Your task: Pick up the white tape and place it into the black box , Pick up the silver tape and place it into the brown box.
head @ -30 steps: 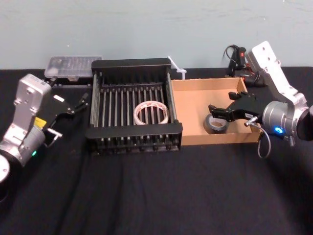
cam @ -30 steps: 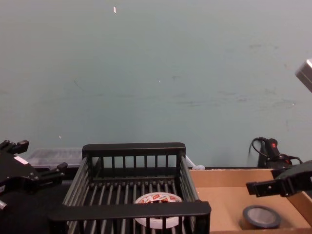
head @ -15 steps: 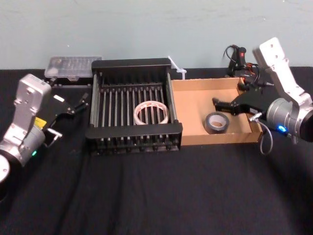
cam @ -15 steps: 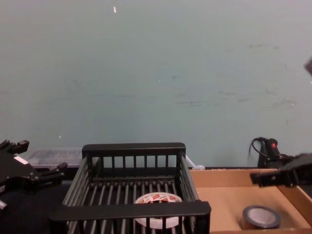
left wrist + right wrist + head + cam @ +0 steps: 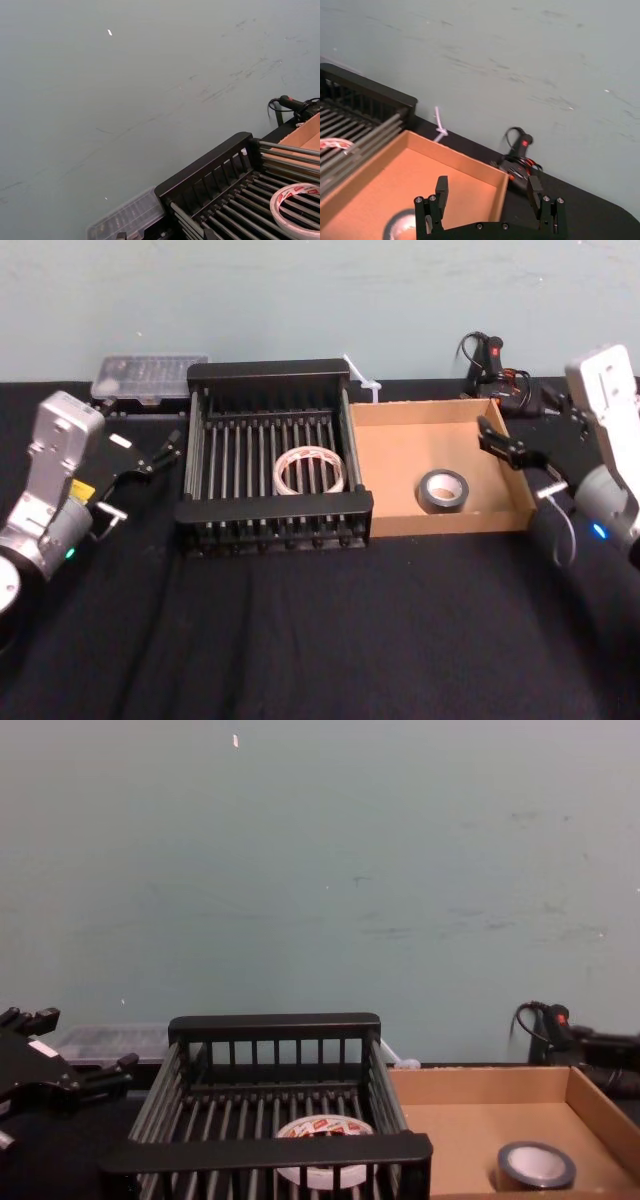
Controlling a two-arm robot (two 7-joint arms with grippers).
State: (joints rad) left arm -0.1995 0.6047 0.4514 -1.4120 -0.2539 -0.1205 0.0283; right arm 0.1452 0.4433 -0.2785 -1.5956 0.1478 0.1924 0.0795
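White tape: flat on black box floor.
Silver tape: flat in brown box.
Left gripper: left of black box, fingers spread, empty.
Right gripper: at brown box's right wall, fingers wide, empty.

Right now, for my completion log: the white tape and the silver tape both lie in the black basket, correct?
Not quite. The white tape lies in the black basket, but the silver tape lies in the brown cardboard tray, as the head view shows.
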